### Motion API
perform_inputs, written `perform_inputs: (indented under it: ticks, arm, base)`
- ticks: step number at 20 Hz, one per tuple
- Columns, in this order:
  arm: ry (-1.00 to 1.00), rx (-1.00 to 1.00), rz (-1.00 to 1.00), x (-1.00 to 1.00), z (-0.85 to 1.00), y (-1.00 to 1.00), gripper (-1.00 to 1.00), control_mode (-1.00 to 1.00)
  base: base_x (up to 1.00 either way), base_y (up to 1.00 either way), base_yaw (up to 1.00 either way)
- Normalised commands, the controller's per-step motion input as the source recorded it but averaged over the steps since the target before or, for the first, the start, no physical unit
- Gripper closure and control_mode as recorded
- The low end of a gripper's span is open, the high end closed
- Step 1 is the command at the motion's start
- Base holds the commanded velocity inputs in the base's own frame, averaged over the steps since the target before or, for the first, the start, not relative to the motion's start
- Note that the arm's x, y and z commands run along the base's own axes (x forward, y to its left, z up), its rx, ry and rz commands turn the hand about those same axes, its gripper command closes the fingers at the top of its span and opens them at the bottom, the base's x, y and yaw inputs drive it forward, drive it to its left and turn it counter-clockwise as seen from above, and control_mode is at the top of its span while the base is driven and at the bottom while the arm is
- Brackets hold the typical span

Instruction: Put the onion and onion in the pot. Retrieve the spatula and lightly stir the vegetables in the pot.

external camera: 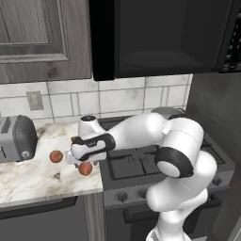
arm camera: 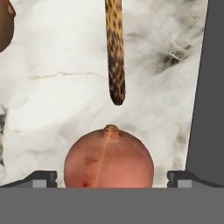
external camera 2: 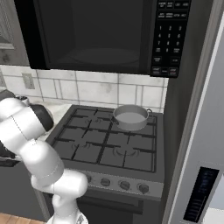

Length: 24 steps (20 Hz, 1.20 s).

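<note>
On the marble counter [external camera: 28,181], left of the stove [external camera 2: 109,140], we keep our claw [arm camera: 111,178] spread wide around one onion [arm camera: 109,157], ready to close. Beside it lies the spatula [arm camera: 115,50], while the pot [external camera 2: 131,117] waits on the stove's back burner.

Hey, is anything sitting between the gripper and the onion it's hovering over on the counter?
Nothing visible. In the hand view the onion sits between the open gripper fingertips, with bare marble around it. The spatula handle tip lies just beyond the onion, apart from it, not in the way.
</note>
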Motion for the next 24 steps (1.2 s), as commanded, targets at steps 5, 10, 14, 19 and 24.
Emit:
perform_inputs:
  ticks: [5, 10, 14, 19, 24]
  arm:
    - [0.0, -0.05, 0.0, 0.04, -0.31, 0.0, -1.0, -1.0]
    - [0.0, -0.01, 0.0, 0.0, -0.23, 0.0, -1.0, -1.0]
    - [0.0, 0.0, 0.0, -0.13, -0.13, 0.0, -1.0, -1.0]
    - [0.0, 0.0, 0.0, -0.23, -0.18, 0.0, -1.0, -1.0]
    - [0.0, 0.0, -0.01, -0.22, -0.2, -0.01, -1.0, -1.0]
  base:
    - [0.0, 0.0, 0.0]
    - [0.0, 0.0, 0.0]
    - [0.0, 0.0, 0.0]
    - [0.0, 0.0, 0.0]
    - [0.0, 0.0, 0.0]
